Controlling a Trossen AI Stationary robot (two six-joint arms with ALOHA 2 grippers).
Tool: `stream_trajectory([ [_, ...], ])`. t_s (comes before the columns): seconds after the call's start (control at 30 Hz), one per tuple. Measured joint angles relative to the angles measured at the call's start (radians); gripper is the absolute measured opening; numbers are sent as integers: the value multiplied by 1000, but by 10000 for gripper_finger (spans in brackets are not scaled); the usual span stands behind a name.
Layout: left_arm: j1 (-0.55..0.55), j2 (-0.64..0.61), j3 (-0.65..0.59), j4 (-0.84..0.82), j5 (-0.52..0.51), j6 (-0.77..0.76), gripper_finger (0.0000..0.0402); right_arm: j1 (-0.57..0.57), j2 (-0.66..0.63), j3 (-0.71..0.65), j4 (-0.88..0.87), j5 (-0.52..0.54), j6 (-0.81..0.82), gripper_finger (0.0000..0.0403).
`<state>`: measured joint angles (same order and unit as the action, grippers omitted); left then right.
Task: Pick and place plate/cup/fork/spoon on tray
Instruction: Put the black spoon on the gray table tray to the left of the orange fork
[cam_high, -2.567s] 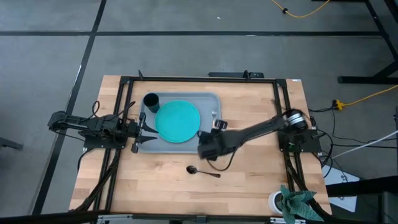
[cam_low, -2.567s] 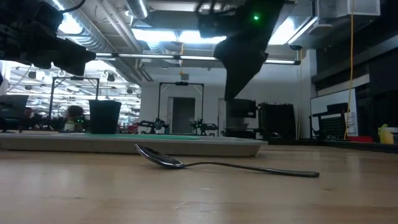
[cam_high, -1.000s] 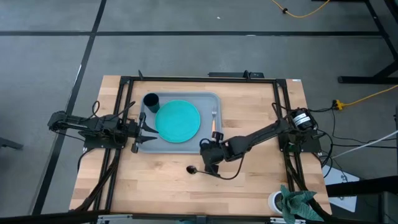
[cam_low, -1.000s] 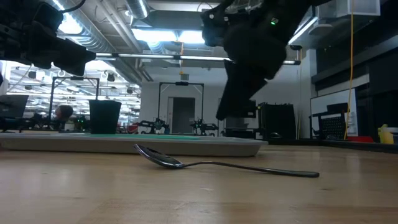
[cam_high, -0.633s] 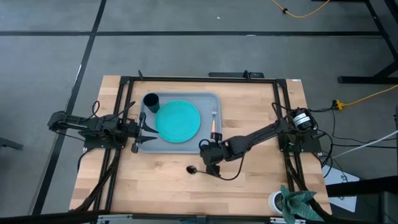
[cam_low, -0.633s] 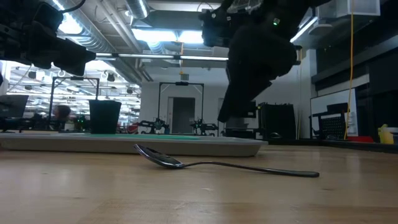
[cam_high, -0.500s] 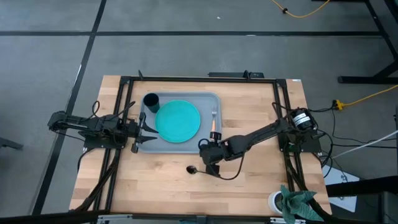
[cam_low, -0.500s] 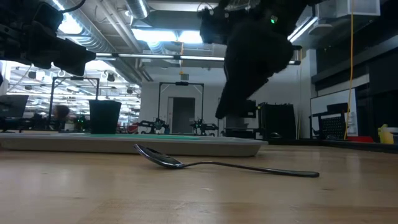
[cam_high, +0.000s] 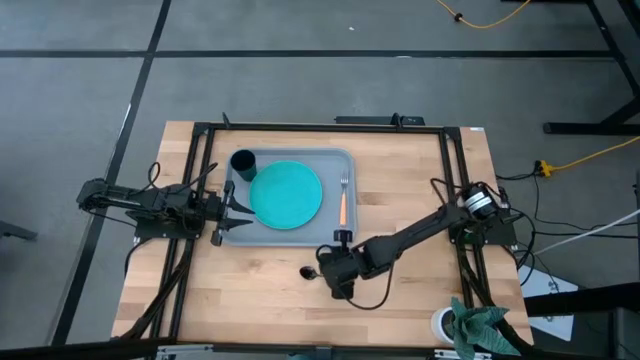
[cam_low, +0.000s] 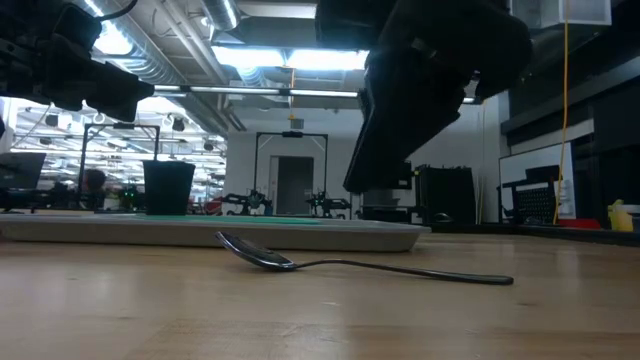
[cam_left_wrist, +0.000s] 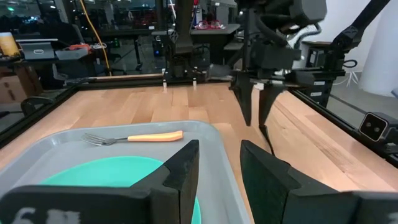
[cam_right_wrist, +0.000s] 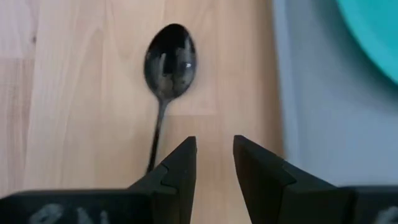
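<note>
The grey-blue tray (cam_high: 335, 230) lies at the table's far left and holds the teal plate (cam_high: 286, 194), the dark cup (cam_high: 242, 162) and the orange-handled fork (cam_high: 343, 200). The dark spoon (cam_right_wrist: 169, 62) lies flat on the wood near the tray's near edge, its bowl (cam_high: 308, 272) toward the table's left. My right gripper (cam_high: 335, 275) hangs open above the spoon's handle (cam_right_wrist: 153, 146), fingers pointing down, clear of it in the low view (cam_low: 358, 180). My left gripper (cam_left_wrist: 214, 162) waits open at the tray's left edge (cam_high: 235, 208).
A white pot with a green leafy plant stands at the near right corner. Black frame rails (cam_high: 455, 180) run along the table's sides. Bare wood (cam_high: 240, 300) lies near and left of the spoon.
My right gripper has moved toward the table's near edge, from beside the tray by the fork's handle to above the spoon's handle. The spoon, fork, plate and cup have stayed where they were.
</note>
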<state>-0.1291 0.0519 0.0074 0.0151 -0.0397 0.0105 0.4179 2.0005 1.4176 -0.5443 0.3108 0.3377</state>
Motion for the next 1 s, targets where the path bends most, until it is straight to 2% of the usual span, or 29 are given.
stream_trajectory([
  [0.43, 0, 0, 0, 0, 0, 0, 110, 27, 114, 84, -17, -62, 66, 113],
  [1.0, 0, 0, 0, 0, 0, 0, 110, 45, 158, 106, -15, -62, 115, 113],
])
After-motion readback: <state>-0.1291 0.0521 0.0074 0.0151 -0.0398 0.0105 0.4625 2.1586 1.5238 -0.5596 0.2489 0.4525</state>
